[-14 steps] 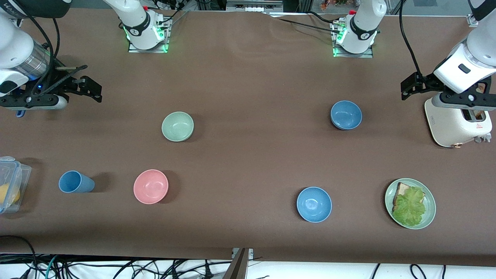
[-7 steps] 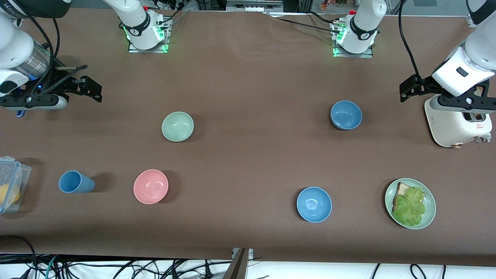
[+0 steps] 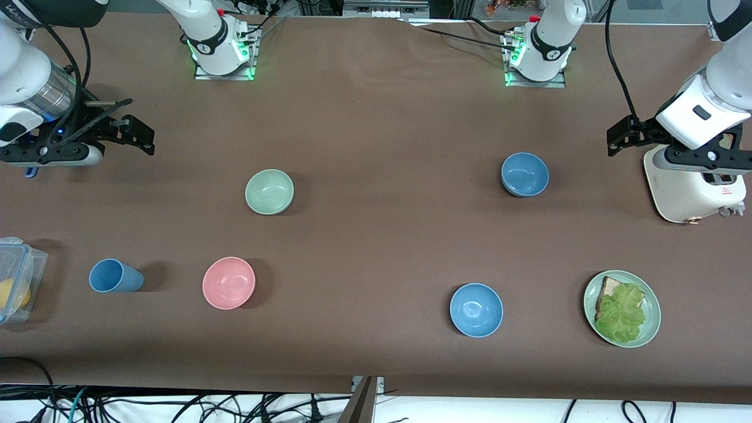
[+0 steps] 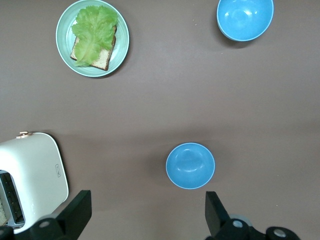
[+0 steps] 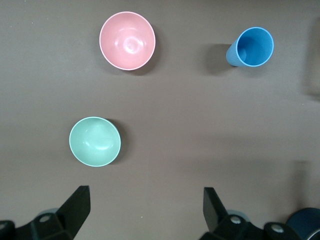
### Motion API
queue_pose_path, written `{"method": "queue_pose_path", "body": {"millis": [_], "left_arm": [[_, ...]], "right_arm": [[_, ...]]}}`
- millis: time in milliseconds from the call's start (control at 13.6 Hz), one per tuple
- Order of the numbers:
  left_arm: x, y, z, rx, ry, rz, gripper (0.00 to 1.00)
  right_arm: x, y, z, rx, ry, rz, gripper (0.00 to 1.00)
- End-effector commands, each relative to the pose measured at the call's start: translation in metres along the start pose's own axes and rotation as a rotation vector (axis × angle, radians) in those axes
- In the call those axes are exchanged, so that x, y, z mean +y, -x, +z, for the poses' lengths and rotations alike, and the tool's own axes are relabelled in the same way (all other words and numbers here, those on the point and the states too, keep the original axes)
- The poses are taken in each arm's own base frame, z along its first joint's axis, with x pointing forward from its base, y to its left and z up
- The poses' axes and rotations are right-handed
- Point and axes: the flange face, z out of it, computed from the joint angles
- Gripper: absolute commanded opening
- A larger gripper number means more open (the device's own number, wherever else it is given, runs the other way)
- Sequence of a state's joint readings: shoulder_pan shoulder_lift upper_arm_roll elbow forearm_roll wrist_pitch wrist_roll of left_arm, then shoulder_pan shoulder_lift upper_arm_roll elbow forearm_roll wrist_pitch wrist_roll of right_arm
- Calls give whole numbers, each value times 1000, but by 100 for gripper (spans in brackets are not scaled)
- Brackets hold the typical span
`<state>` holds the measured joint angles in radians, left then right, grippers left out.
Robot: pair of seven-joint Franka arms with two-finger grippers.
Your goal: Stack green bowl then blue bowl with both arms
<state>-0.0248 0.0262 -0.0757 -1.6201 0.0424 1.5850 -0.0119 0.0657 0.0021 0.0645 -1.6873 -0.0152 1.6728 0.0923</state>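
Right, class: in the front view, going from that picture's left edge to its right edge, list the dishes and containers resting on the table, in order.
Clear plastic box → blue cup → pink bowl → green bowl → nearer blue bowl → farther blue bowl → green plate with toast and lettuce → white toaster.

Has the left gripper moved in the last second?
Yes. The left gripper has crept away from the robots' bases, judged against the toaster under it. Jaws open.

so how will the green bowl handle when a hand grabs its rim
The green bowl looks rigid, so it probably won't flex. Its matte, thin rim should suit a pinch, though it may tilt. It sits upright and empty, so it is likely light and could slide if nudged.
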Motion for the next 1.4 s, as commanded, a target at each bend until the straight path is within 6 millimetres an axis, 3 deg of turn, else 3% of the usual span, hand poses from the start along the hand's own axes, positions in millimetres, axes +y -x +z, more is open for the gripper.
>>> {"method": "queue_pose_path", "body": {"millis": [0, 811, 1180, 1327], "left_arm": [[3, -2, -6, -6, 11, 17, 100], [0, -3, -5, -6, 11, 1, 100], [0, -2, -6, -3, 5, 3, 100], [-2, -3, -6, -5, 5, 0, 100]], "right_arm": [[1, 7, -4, 2, 5, -1, 100], [9, 3, -9, 12, 3, 3, 100], [-3, 3, 13, -57, 1, -23, 100], [-21, 13, 47, -94, -86, -9, 100]]}}
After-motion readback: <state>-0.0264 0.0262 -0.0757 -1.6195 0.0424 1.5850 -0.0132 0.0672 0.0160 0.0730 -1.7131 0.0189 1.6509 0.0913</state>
